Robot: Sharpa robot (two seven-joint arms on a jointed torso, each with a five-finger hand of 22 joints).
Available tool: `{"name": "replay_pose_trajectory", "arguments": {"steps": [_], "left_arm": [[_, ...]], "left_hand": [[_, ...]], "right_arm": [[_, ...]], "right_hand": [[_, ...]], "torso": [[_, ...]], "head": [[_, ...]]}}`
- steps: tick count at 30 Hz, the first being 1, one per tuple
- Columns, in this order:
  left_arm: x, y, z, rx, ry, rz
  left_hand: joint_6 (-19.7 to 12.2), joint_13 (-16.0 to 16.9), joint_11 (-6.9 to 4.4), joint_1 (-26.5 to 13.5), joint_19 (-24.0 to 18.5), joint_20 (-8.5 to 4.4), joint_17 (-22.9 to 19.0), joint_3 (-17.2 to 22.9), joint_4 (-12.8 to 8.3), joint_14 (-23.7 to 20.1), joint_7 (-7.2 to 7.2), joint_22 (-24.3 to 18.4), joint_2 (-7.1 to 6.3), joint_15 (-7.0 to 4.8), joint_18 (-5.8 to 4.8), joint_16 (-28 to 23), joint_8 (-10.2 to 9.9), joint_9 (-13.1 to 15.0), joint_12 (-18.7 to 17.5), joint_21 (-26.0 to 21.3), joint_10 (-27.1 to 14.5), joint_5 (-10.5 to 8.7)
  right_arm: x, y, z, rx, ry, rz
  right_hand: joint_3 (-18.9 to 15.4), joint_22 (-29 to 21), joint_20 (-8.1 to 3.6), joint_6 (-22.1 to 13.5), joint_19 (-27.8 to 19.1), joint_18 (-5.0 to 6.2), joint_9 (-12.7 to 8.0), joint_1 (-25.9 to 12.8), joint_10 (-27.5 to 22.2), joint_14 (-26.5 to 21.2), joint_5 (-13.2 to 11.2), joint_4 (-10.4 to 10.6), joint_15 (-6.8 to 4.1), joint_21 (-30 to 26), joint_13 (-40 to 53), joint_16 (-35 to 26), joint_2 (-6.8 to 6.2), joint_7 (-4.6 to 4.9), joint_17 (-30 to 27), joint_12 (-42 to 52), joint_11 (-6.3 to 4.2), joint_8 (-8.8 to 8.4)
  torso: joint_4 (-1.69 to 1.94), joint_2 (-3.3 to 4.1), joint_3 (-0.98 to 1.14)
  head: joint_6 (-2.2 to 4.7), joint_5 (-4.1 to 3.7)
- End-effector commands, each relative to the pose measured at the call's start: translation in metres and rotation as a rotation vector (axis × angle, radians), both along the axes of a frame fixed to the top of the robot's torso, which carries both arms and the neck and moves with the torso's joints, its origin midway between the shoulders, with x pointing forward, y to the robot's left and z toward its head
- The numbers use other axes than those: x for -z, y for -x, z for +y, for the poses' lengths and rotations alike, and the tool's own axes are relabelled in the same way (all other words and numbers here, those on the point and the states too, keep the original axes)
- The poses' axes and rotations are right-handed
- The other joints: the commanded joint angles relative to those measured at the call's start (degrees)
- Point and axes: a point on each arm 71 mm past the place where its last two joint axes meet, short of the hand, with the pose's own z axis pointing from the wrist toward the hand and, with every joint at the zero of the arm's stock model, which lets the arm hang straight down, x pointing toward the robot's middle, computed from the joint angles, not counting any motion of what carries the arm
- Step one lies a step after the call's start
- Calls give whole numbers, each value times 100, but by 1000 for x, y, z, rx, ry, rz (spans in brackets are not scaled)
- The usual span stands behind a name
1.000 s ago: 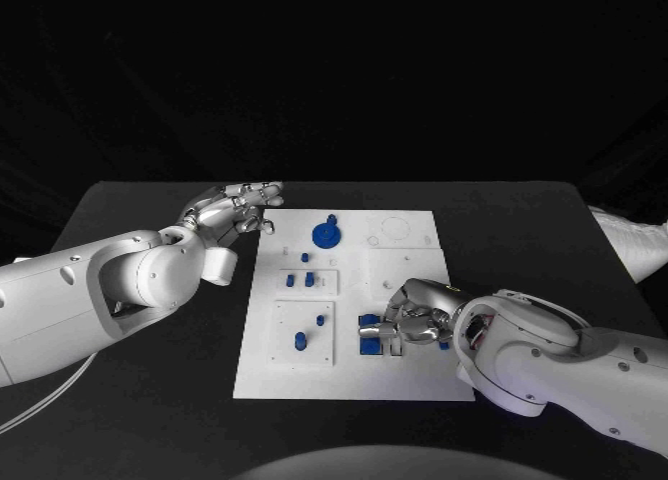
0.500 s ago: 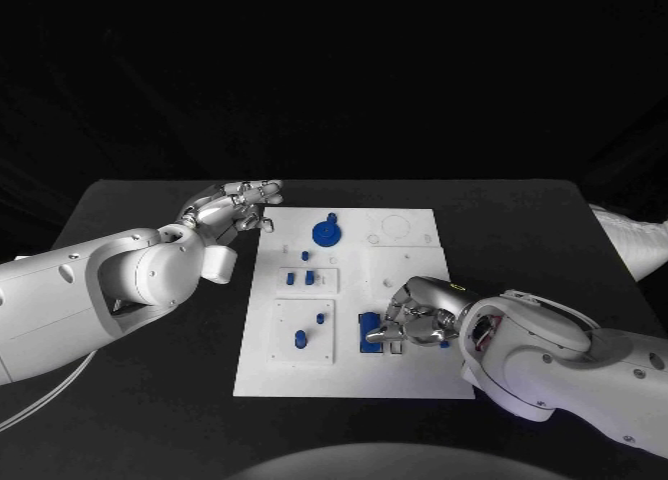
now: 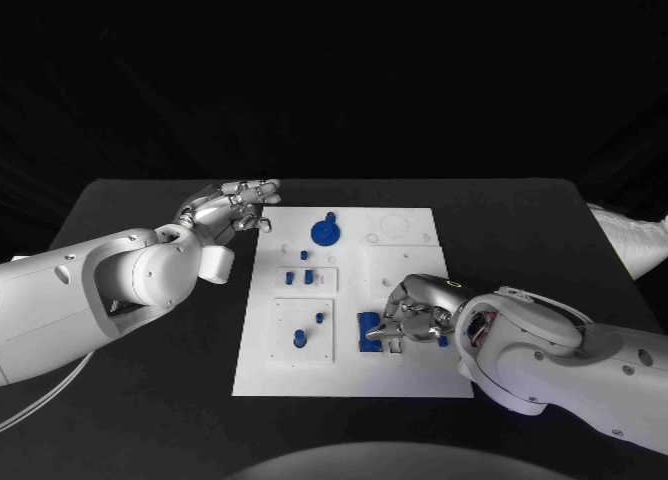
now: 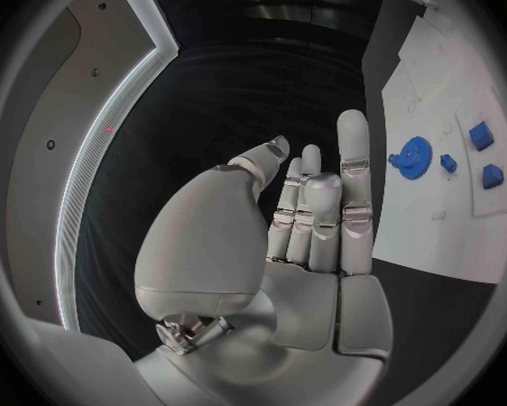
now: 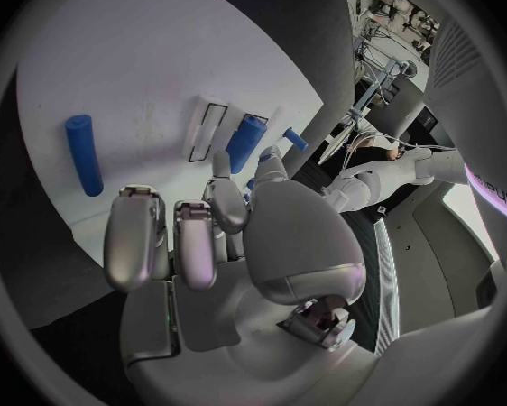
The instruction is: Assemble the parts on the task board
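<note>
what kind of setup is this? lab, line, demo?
Likely a robotics lab test bench: a black table against a dark backdrop, a white task board with small blue parts such as a gear, and equipment racks behind in the right wrist view.

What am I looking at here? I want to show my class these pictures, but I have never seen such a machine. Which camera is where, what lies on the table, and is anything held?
This is a robot with two white arms, each ending in a silver hand. One camera sits on its head and looks down at a black table; the two round pictures come from cameras at its wrists, behind each hand.

On the table lies a white task board carrying small blue parts, such as a blue gear near the far end.

The left hand hovers at the board's far left corner, fingers apart, holding nothing. The right hand is curled over a blue block near the board's right side; whether it actually grips anything cannot be told. Its wrist camera also shows a loose blue rod on the board.
</note>
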Motion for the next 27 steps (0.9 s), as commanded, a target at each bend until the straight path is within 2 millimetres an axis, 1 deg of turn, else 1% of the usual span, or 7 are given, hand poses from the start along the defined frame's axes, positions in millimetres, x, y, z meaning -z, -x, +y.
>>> {"name": "replay_pose_trajectory", "arguments": {"steps": [1, 8, 14, 17, 20, 23, 27], "left_arm": [[-1, 1, -2, 20, 9, -7], [-1, 1, -1, 19, 8, -6], [-1, 1, 0, 17, 7, -6], [-1, 1, 1, 16, 6, -5], [-1, 1, 1, 15, 5, -5], [-1, 1, 2, 14, 5, -5], [-1, 1, 2, 13, 5, -6]], "left_hand": [[-46, 9, -11, -32, -43, 14, -6, -36, -1, -33, -14, -8, -15, -2, 54, -30, 31, -5, 34, -27, -40, 23], [-46, 9, -11, -32, -43, 14, -6, -36, -1, -33, -14, -8, -15, -2, 54, -30, 31, -5, 34, -27, -40, 23], [-46, 9, -11, -32, -43, 14, -6, -36, -1, -33, -14, -8, -15, -2, 54, -30, 31, -5, 34, -27, -40, 23], [-46, 9, -11, -32, -43, 14, -6, -36, -1, -33, -14, -8, -15, -2, 54, -30, 31, -5, 34, -27, -40, 23], [-46, 9, -11, -32, -43, 14, -6, -36, -1, -33, -14, -8, -15, -2, 54, -30, 31, -5, 34, -27, -40, 23], [-46, 9, -11, -32, -43, 14, -6, -36, -1, -33, -14, -8, -15, -2, 54, -30, 31, -5, 34, -27, -40, 23], [-46, 9, -11, -32, -43, 14, -6, -36, -1, -33, -14, -8, -15, -2, 54, -30, 31, -5, 34, -27, -40, 23]], "right_arm": [[2, 1, 1, -26, 53, -1], [-2, 1, -3, 0, -3, -51], [-12, 3, -14, 30, -96, -108], [-19, 5, -29, 41, -117, -111], [-23, 4, -43, 46, -89, -109], [-25, 4, -59, 49, -28, -107], [-26, 4, -73, 48, 56, -116]], "right_hand": [[18, 10, 2, 28, 29, -53, 16, 139, 43, 468, -69, -77, -8, 34, 5, 40, 1, -5, 844, 18, -4, 39], [12, 9, 3, 25, 28, -53, 24, 110, 43, 468, -65, -62, -6, 33, 4, 41, 0, 0, 846, 8, 0, 35], [-25, -27, 10, -44, 16, -46, 19, -40, 27, 463, 166, 59, 5, 8, -16, 25, -1, 19, 825, -43, 15, -29], [-16, -39, 24, -152, 7, -45, -16, -12, 13, 461, 317, 71, 26, -3, -24, 20, 29, 59, 820, -72, 45, -137], [8, -53, 48, -224, -2, -43, -63, 69, -9, 459, 510, 42, 56, -15, -42, 14, 63, 103, 814, -117, 81, -255], [22, -54, 69, -245, -6, -42, -113, 129, -23, 458, 598, 18, 77, -18, -54, 12, 90, 129, 813, -148, 103, -347], [28, -43, 76, -231, -4, -43, -131, 153, -22, 460, 649, 9, 82, -12, -49, 18, 101, 134, 824, -146, 108, -376]], "torso": [[-1, -1, -1], [-4, -4, -3], [-2, -10, -4], [6, -7, -10], [0, -11, -13], [-2, -2, -4], [-15, 0, 8]], "head": [[-12, 0], [-9, -14], [7, -35], [31, -80], [44, -119], [64, -152], [69, -192]]}}
